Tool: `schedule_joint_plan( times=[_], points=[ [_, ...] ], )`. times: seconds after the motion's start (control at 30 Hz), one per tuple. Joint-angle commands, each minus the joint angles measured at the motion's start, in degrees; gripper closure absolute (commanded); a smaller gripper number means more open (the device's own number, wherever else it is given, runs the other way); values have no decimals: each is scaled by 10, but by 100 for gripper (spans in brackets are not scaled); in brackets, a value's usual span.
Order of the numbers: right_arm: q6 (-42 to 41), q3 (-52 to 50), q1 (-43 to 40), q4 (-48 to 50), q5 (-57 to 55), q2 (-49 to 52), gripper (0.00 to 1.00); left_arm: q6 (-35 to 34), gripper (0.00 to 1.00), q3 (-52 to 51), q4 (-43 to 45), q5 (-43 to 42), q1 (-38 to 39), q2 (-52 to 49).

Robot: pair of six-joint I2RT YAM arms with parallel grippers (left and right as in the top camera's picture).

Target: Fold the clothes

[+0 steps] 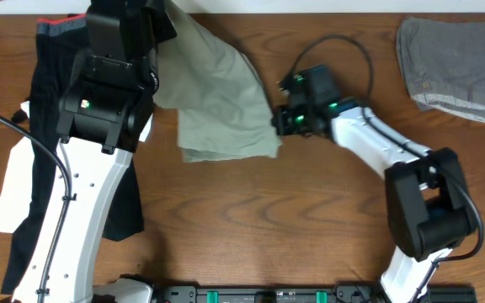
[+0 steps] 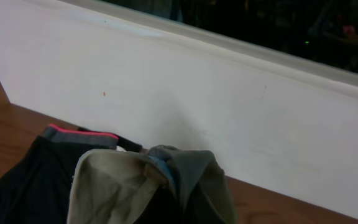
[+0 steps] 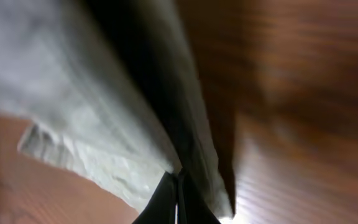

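Item: khaki shorts (image 1: pixel 221 101), lying on the desk (image 1: pixel 251 219), top corner raised. The left fingers (image 1: pixel 160 25) are gripping that corner; the right fingers (image 3: pixel 161 202) are pinching the right edge. Spreading is under way; the later fold needs an even carry-over.

The shorts (image 1: pixel 221 101) lie mid-table (image 1: pixel 251 219) before me, a heap of garments (image 1: pixel 49 93) on my left and a folded garment (image 1: pixel 457 67) far right.

Brown wood-grain counter (image 1: pixel 251 219), evenly lit, soft shadows. Plain white wall (image 2: pixel 229 106) runs along its far edge. Above the wall: dark space (image 2: pixel 278 25), faint coloured glints.
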State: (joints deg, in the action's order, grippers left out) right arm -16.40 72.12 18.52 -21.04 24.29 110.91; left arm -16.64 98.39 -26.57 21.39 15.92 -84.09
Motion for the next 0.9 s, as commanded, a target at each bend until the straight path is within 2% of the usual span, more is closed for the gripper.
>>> schedule_joint_plan(
  times=[0.0, 0.2, 0.37, 0.53, 0.67, 0.77, 0.8, 0.87],
  points=[
    [35, 38, -42, -17, 26, 4, 99, 6, 94, 24, 2, 12, 0, 17],
    [100, 95, -71, -93, 12, 4, 99, 5, 94, 22, -9, 12, 0, 17],
    [132, 152, -102, -111, -18, 4, 99, 5, 94, 22, -24, 12, 0, 14],
    [144, 232, -139, -129, -18, 4, 99, 5, 94, 21, -52, 11, 0, 11],
    [153, 292, -151, -189, -18, 4, 98, 5, 94, 21, -75, -11, 0, 7],
    [160, 314, -149, -251, -16, 4, 58, 5, 94, 21, -92, -32, 0, 2],
    [163, 315, -147, -266, -15, 4, 51, 5, 94, 21, -98, -41, 0, 0],
    [170, 314, -139, -301, -15, 4, 46, 5, 94, 21, -109, -57, 0, -5]
  ],
)
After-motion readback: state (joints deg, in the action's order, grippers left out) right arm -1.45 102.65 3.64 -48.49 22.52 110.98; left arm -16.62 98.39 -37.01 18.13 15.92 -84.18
